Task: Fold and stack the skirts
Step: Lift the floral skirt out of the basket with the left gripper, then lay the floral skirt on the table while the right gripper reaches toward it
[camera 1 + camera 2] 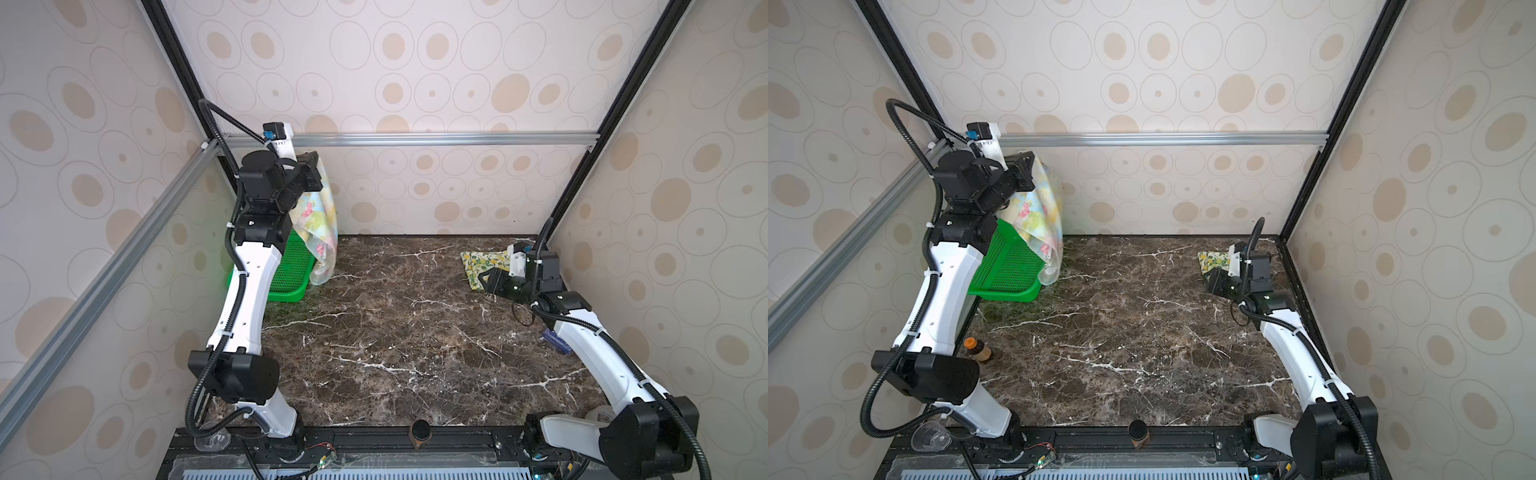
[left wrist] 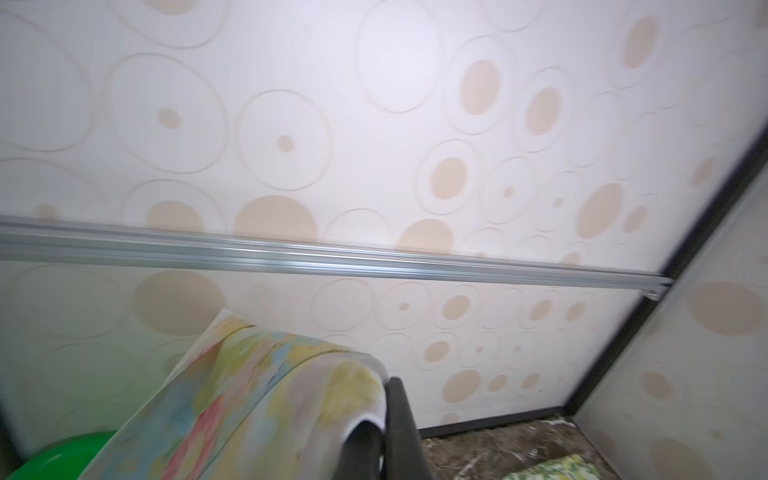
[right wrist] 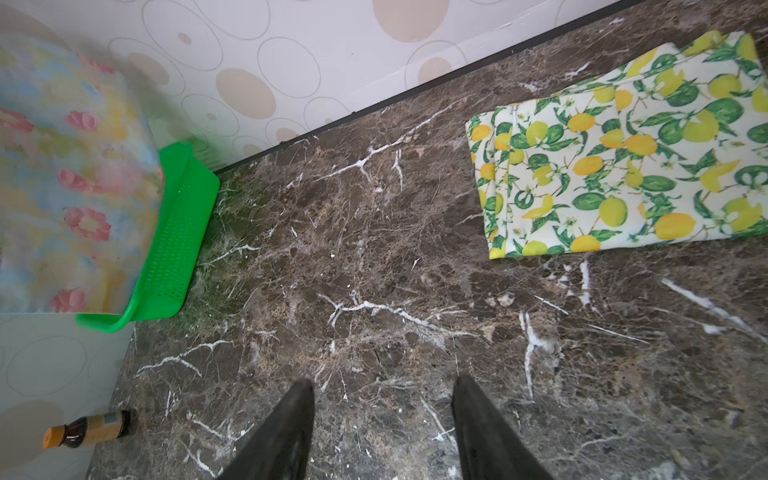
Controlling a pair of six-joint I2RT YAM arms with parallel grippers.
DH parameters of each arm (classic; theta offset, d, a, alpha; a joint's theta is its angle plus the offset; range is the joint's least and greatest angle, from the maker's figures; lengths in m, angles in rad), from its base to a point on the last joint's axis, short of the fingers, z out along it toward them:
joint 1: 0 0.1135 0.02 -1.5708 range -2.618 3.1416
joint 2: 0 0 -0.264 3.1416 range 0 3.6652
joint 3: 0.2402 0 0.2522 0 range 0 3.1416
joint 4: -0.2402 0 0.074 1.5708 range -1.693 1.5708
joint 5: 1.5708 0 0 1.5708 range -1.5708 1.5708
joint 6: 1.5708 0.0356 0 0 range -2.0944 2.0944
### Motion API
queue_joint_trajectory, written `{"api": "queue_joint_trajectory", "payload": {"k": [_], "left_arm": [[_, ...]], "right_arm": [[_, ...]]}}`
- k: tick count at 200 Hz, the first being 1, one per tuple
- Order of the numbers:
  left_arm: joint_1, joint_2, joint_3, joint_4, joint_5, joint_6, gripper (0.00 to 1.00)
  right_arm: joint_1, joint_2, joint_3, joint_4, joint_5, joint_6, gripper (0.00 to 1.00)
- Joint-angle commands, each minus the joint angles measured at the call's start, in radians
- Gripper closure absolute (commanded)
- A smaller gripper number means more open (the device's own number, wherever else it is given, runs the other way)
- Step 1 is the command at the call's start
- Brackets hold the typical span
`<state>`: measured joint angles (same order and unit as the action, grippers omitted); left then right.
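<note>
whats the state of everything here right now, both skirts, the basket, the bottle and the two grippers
left gripper: raised, jaws shut on the floral skirt
right gripper: jaws open, empty
floral skirt: unfolded, hanging from the left gripper
lemon skirt: folded, lying flat on the table
green basket: upright
bottle: upright, cap on

The tabletop [image 1: 415,332] looks like polished dark-brown stone veined in white, with a soft sheen. The green basket [image 1: 1005,266] is shiny moulded plastic mesh. The flowered skirt [image 1: 320,216] is thin, limp, faintly sheer cloth. The lemon skirt [image 3: 615,166] is smooth, matt printed fabric. The far rail [image 1: 415,139] is bare brushed metal.
</note>
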<state>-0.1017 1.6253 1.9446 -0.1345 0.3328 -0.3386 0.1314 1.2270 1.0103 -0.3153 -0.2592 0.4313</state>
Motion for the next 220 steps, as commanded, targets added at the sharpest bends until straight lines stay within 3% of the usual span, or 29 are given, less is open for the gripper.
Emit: {"api": "queue_joint_trajectory", "payload": {"k": [1, 48, 71, 111, 133, 144, 154, 159, 204, 220], "left_arm": [[-0.05, -0.044, -0.074, 0.151, 0.156, -0.081, 1.0], [-0.142, -0.077, -0.215, 0.333, 0.287, -0.264, 1.0], [-0.16, -0.121, -0.43, 0.505, 0.284, -0.369, 1.0], [-0.161, -0.182, -0.847, 0.584, 0.144, -0.42, 1.0], [-0.161, -0.176, -1.0, 0.579, 0.062, -0.422, 1.0], [-0.161, -0.169, -1.041, 0.557, 0.023, -0.407, 0.92], [-0.159, -0.165, -1.061, 0.522, -0.017, -0.389, 0.63], [-0.158, -0.166, -1.065, 0.495, -0.046, -0.381, 0.56], [-0.127, -0.22, -1.074, 0.303, -0.155, -0.331, 0.38], [-0.118, -0.235, -1.071, 0.216, -0.166, -0.316, 0.37]], "right_arm": [[0.024, -0.022, -0.019, 0.04, -0.017, 0.034, 0.44], [0.065, -0.026, -0.018, 0.029, -0.011, 0.041, 0.44], [0.07, -0.037, -0.031, 0.027, -0.013, 0.049, 0.44], [0.104, -0.016, -0.103, 0.048, -0.018, 0.054, 0.44], [0.143, 0.029, -0.136, 0.051, 0.01, 0.053, 0.44], [0.189, 0.054, -0.151, 0.062, 0.034, 0.051, 0.44], [0.217, 0.078, -0.159, 0.067, 0.054, 0.052, 0.44], [0.232, 0.09, -0.162, 0.068, 0.063, 0.052, 0.44], [0.363, 0.19, -0.167, 0.055, 0.111, 0.065, 0.41], [0.386, 0.218, -0.174, 0.057, 0.103, 0.073, 0.41]]}}
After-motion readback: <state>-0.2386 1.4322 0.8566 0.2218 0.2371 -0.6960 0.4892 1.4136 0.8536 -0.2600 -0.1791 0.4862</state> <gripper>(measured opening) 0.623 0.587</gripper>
